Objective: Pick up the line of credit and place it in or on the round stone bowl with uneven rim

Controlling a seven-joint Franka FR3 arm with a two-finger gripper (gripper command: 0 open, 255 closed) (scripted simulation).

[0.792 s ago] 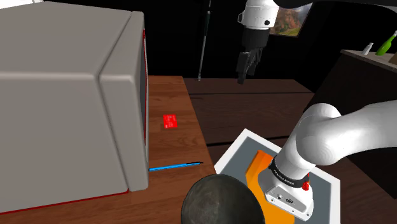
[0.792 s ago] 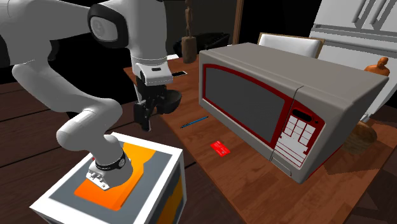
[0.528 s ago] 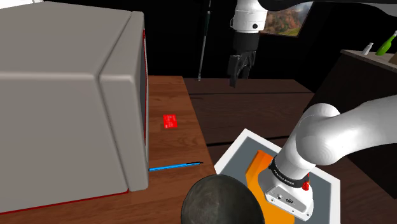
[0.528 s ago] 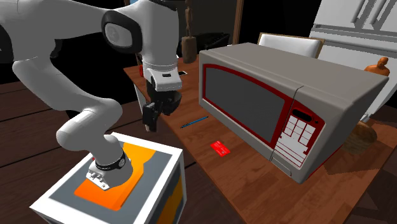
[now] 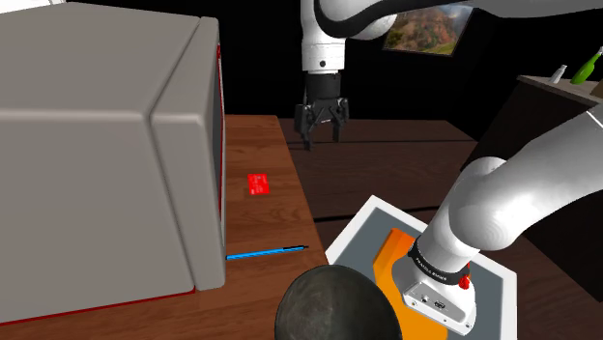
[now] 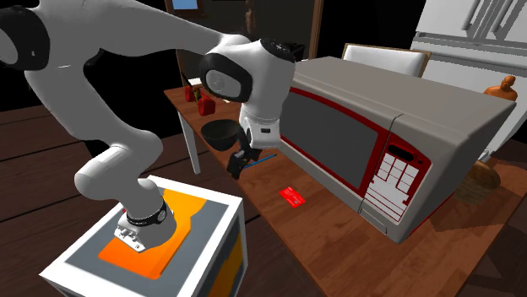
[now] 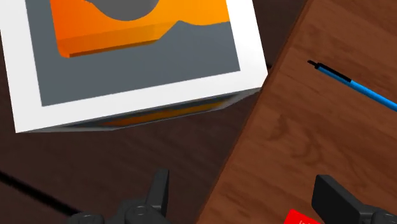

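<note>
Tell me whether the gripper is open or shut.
Open. In the wrist view the gripper has its fingers well apart, clasping nothing; the red card lies on the table, not held.

Home kitchen: a microwave [image 6: 380, 143] on a wooden table [image 6: 338, 249], a refrigerator [image 6: 473, 38] at upper right, and bottles [image 5: 587, 66] on a counter [image 5: 546, 101].

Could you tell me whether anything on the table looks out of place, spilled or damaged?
Nothing stands out. The red card lies flat on the wooden table in front of the microwave. The blue pen lies apart from it, and the dark bowl stands upright.
</note>
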